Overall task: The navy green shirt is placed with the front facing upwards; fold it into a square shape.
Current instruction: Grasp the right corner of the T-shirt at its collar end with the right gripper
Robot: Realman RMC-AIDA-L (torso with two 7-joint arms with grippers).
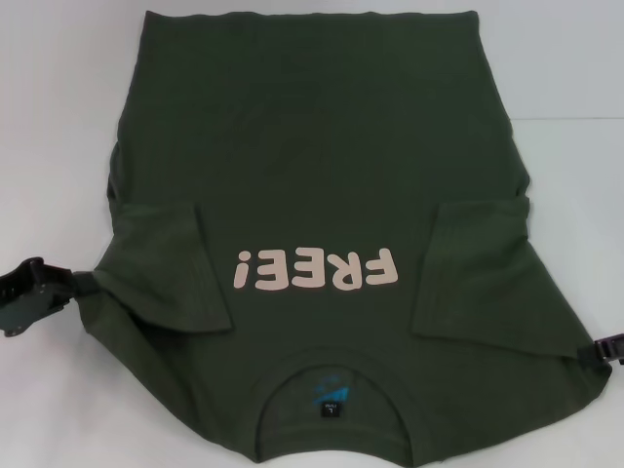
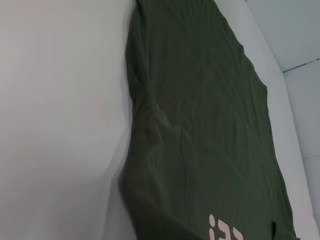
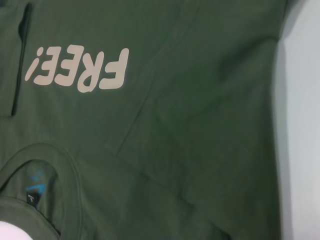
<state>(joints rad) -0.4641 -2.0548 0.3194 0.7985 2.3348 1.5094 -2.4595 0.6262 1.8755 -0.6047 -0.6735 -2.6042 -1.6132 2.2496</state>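
On the white table, the navy green shirt lies front up, collar nearest the robot, both sleeves folded inward over the chest. Left claw at the shirt's left edge, right claw at its right edge; cannot tell either claw's opening.

One navy green shirt lies on one white table; two grippers show, left gripper and right gripper.

light: bright, even, diffuse | shadows: faint beside navy green shirt | blur: soft wrist views | glare: none
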